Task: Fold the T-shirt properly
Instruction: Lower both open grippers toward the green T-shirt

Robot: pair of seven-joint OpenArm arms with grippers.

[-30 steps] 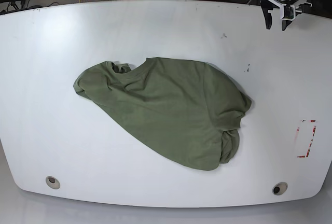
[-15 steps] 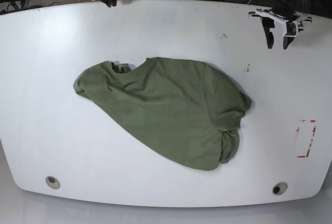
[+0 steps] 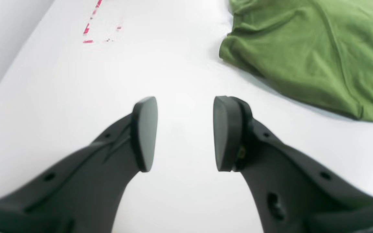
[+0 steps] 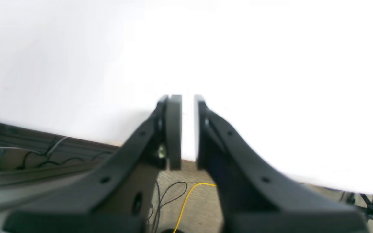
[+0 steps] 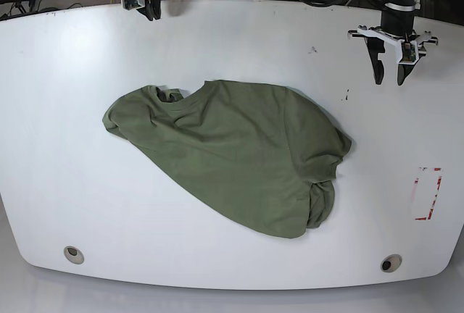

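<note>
The olive-green T-shirt [image 5: 239, 157] lies crumpled in a slanted heap at the middle of the white table [image 5: 58, 74], with its neck [image 5: 168, 96] at the upper left and a bunched fold at the lower right. My left gripper [image 5: 389, 75] hovers open over bare table at the far right. In the left wrist view this left gripper [image 3: 185, 103] holds nothing, and the T-shirt [image 3: 309, 48] lies ahead to its right. My right gripper [image 5: 151, 13] is at the table's far left edge. In the right wrist view the right gripper [image 4: 185, 100] is shut to a narrow slit, empty.
A red dashed rectangle [image 5: 428, 193] is marked near the table's right edge, also seen as red marks [image 3: 92, 29]. Two round holes [image 5: 72, 254] [image 5: 391, 263] sit along the front edge. Cables [image 4: 186, 197] lie on the floor beyond the far edge.
My left gripper has moved further over the table toward the front. My right gripper has moved further into the base view and reached the table's far edge. The T-shirt has not moved.
</note>
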